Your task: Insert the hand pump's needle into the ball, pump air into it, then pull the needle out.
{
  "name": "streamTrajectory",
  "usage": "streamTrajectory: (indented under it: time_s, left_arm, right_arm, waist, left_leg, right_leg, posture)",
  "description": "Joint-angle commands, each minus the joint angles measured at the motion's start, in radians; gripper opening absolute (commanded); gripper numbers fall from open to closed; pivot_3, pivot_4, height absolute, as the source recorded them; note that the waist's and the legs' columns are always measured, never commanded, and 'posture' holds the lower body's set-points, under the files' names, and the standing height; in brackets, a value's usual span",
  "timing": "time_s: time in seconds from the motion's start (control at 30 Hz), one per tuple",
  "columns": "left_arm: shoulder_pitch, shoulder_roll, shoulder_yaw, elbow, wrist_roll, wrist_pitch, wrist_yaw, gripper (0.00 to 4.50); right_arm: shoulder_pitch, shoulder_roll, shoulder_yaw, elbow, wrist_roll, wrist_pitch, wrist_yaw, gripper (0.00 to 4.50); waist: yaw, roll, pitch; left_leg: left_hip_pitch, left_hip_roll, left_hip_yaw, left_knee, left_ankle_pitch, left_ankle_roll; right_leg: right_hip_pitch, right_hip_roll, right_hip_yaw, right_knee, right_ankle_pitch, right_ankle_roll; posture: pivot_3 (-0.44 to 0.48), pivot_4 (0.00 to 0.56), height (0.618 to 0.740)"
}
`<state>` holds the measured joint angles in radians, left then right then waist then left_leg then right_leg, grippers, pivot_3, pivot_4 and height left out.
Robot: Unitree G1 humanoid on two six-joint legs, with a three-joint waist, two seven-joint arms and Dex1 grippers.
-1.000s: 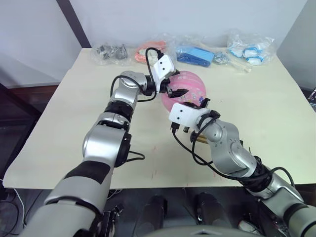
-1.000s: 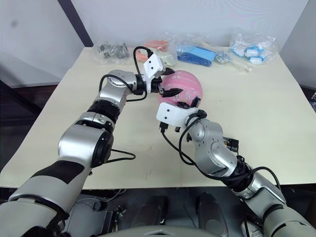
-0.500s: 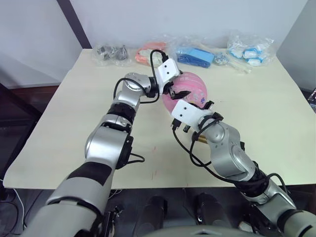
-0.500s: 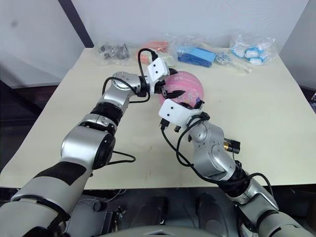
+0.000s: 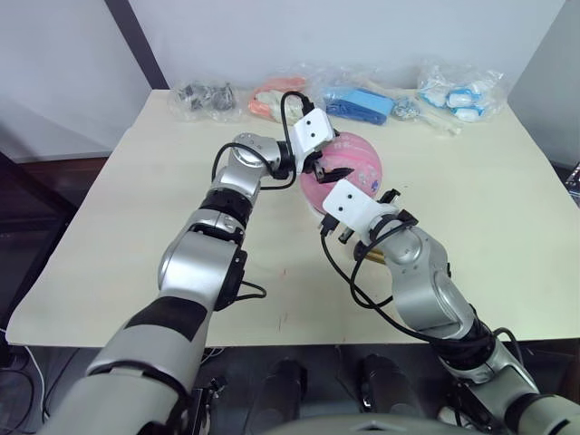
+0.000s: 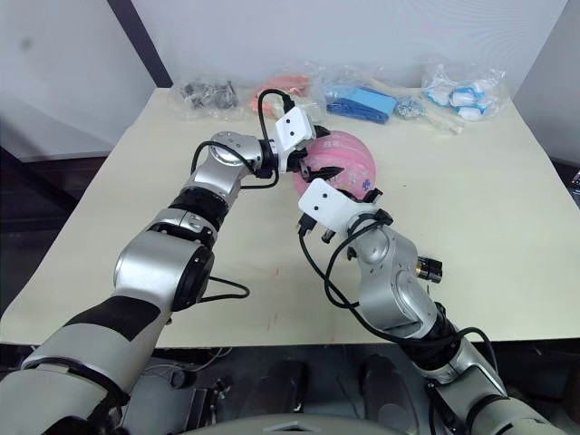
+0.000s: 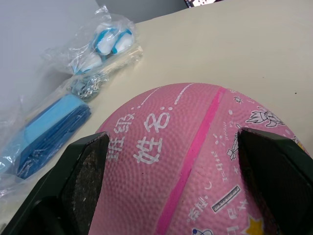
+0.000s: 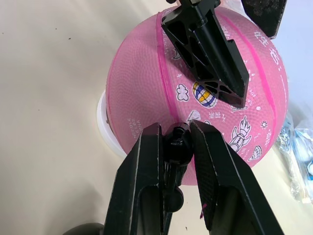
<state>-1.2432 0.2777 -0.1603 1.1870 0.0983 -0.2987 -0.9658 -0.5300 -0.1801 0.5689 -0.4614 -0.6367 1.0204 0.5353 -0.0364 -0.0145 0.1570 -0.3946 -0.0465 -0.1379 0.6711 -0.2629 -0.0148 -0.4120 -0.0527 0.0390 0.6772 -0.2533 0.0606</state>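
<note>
The pink ball (image 5: pixel 352 163) with cartoon prints sits on a low white ring (image 8: pixel 104 128) mid-table. My left gripper (image 5: pixel 328 169) is open, its black fingers (image 7: pixel 83 181) spread over the ball's upper left side and resting on the rubber. My right gripper (image 8: pixel 175 131) comes in from the near side and is shut on the small black fitting (image 8: pixel 177 144) at the needle's base, held right at the ball's surface. The needle's pin is hidden by the fitting and fingers. A gold piece of the hand pump (image 5: pixel 372 257) peeks out beneath my right wrist.
Along the table's far edge lie clear bags: metal parts (image 5: pixel 204 95), orange items (image 5: pixel 272 95), blue items (image 5: pixel 358 100) and white-and-blue items (image 5: pixel 458 91). Bare tabletop lies left and right of the ball.
My left gripper has slid a little further right over the ball. My right gripper has barely shifted and is still at the ball with the fitting.
</note>
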Motion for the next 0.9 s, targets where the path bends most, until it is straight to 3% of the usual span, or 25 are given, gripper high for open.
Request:
streamTrajectory:
  time_s: [0.03,0.7,0.9]
  left_arm:
    - [0.04,0.028,-0.044,0.076,0.085,0.057,0.083,4.5]
    - [0.038,0.02,-0.049,0.08,0.082,0.063,0.087,4.5]
    - [0.037,0.017,-0.045,0.08,0.083,0.064,0.089,4.5]
  right_arm:
    - [-0.001,0.03,0.017,-0.148,0.025,-0.046,0.005,0.31]
    - [0.014,0.062,-0.029,-0.268,0.086,0.053,0.019,0.31]
    - [0.026,0.065,-0.054,-0.336,0.145,0.115,0.016,0.31]
  waist:
    - [0.0,0.0,0.0]
    - [-0.006,0.0,-0.003]
    - [-0.006,0.0,-0.009]
  left_leg:
    - [0.0,0.0,0.0,0.0,0.0,0.0]
    - [0.0,0.0,-0.003,0.0,0.0,0.0]
    - [0.016,0.0,-0.005,-0.003,-0.003,0.004]
  right_leg:
    - [0.0,0.0,0.0,0.0,0.0,0.0]
    - [0.0,0.0,0.0,0.0,0.0,0.0]
    - [0.016,0.0,0.0,-0.004,-0.003,0.004]
  posture:
    - [0.0,0.15,0.74]
    - [0.0,0.15,0.74]
    - [0.0,0.15,0.74]
